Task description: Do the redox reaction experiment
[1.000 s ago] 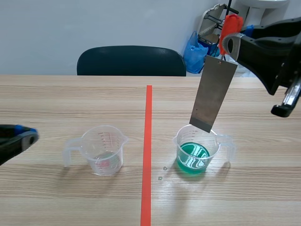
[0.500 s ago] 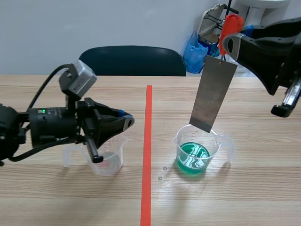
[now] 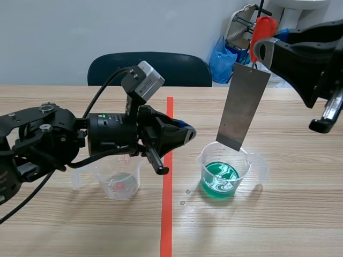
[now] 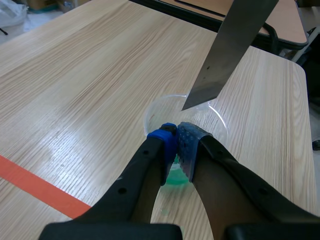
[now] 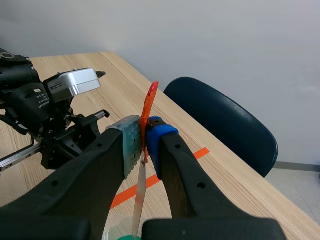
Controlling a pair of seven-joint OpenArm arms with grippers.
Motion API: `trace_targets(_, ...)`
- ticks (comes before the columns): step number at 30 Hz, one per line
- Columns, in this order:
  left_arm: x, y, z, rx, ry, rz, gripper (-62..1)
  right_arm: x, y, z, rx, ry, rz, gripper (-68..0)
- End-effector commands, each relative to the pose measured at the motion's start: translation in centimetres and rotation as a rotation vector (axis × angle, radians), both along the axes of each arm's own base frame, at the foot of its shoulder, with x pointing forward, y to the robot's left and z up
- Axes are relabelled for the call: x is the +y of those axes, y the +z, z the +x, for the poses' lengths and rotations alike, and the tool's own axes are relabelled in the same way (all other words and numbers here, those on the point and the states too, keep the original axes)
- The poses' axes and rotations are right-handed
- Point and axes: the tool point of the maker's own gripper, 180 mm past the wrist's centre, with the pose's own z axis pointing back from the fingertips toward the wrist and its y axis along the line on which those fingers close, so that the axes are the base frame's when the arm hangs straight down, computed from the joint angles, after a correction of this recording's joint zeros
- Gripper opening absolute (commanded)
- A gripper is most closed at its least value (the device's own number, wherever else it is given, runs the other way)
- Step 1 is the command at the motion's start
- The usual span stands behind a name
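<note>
The metal sheet (image 3: 244, 107) hangs at a slant from an orange tab (image 3: 262, 27) that is pinched between the closed pads of the right gripper (image 3: 261, 51). Seen from that gripper's own camera, the sheet is edge-on, a thin sliver. Directly below the gripper stands the beaker of green liquid (image 3: 222, 171), and the sheet's lower corner is level with its far rim. Whether the two touch is unclear. The left gripper (image 3: 185, 134) has its pads pressed together on nothing. Its tips point at the green beaker just ahead and hide much of it in the wrist view. A second beaker (image 3: 120, 184) sits under the left arm, its upper half covered. Beyond the table are a dark chair (image 3: 150, 69) and a blue bag (image 3: 221, 59).
</note>
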Motion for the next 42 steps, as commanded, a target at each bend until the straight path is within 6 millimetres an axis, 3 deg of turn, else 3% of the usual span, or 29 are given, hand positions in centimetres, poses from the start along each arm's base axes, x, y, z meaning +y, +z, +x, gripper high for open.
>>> trace_targets(1, -0.6, 1.3, 0.3, -0.023, -0.005, -0.035, -58.3, 0.0, 1.3, -0.2, -0.038, 0.013, 0.021, -65.5)
trace_targets(23, -0.7, 1.2, 0.4, -0.023, 0.002, -0.028, -58.3, 0.0, 1.3, -0.2, -0.038, 0.013, 0.021, -65.5)
trace_targets(27, 2.1, 0.9, 1.4, -0.038, 0.053, -0.001, -58.2, 0.0, 1.3, -0.2, -0.038, 0.013, 0.021, -65.5)
trace_targets(32, 8.3, 0.0, 2.2, -0.044, 0.158, 0.071, -58.2, 0.0, 1.3, -0.2, -0.038, 0.013, 0.021, -65.5)
trace_targets(42, 21.0, 0.6, -3.1, -0.005, 0.336, 0.102, -58.2, 0.0, 1.3, -0.2, -0.038, 0.013, 0.020, -65.5)
